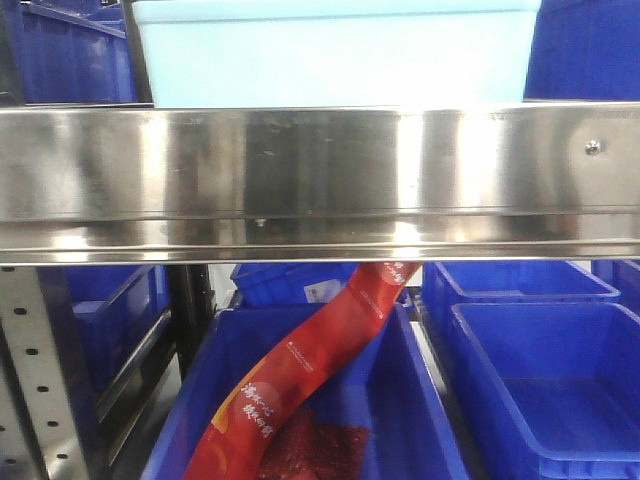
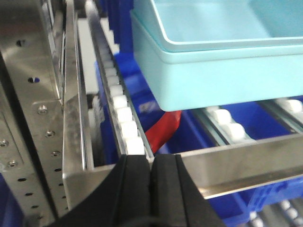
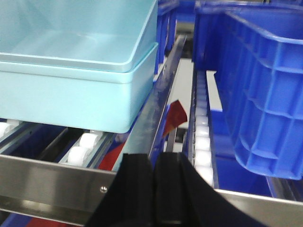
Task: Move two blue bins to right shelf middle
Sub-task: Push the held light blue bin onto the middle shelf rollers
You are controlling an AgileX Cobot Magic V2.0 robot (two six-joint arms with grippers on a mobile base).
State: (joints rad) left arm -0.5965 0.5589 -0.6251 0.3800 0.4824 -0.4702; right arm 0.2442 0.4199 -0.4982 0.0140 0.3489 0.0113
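The two bins [image 2: 208, 71] sit nested on the shelf [image 1: 320, 180], just ahead of both end effectors, left [image 2: 150, 189] and right [image 3: 154, 189]. Both are closed and empty. The placing looks done; next they should back away.

The steel front rail [image 1: 320, 180] is hiding the bottom of the pale blue bins [image 1: 335, 55] from my front camera, and the frame's top edge is cutting off their rim. The red packet [image 1: 300, 380] is running up behind that rail, its print too small to read. My own fingers [image 2: 137, 189] are leaving both wrist pictures at the bottom.
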